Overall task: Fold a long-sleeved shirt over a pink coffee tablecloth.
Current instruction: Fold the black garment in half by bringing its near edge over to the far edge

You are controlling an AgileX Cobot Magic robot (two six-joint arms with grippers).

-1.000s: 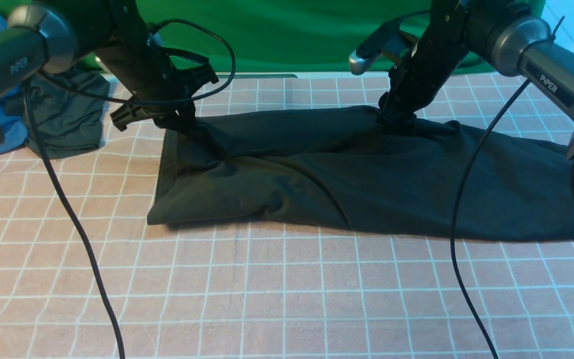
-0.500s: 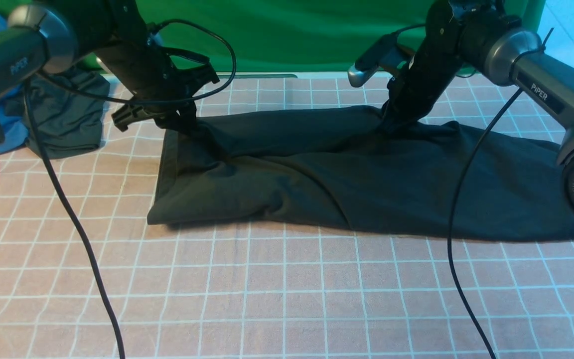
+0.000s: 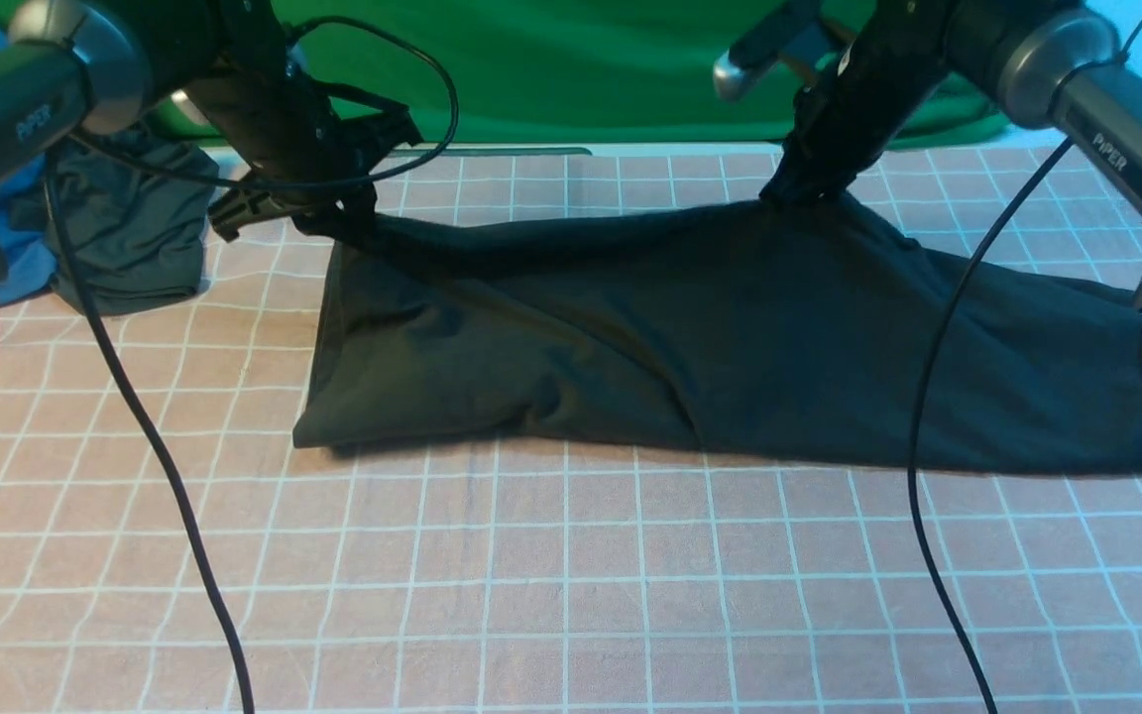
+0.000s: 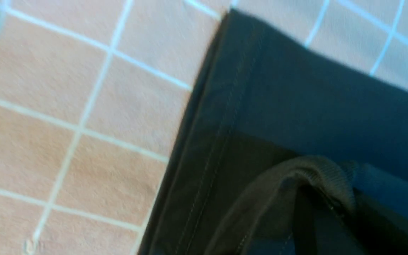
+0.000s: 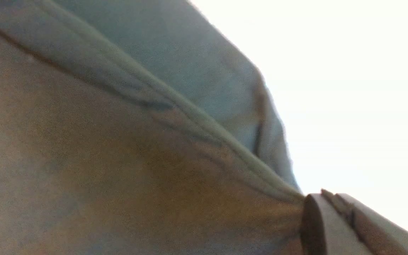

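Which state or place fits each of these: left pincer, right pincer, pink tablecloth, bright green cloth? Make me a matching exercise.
1. left pincer
2. right pincer
3. pink tablecloth
4. bright green cloth

A. behind the table area
B. shut on the shirt, nearer its left end
C. under the shirt
D. shut on the shirt, farther right

1-B; 2-D; 3-C; 4-A

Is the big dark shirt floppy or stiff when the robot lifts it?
The shirt is probably floppy, since it droops between the two lifted spots. It looks fairly thin, so it's perhaps light for its size. It likely won't break, because it already creases softly.
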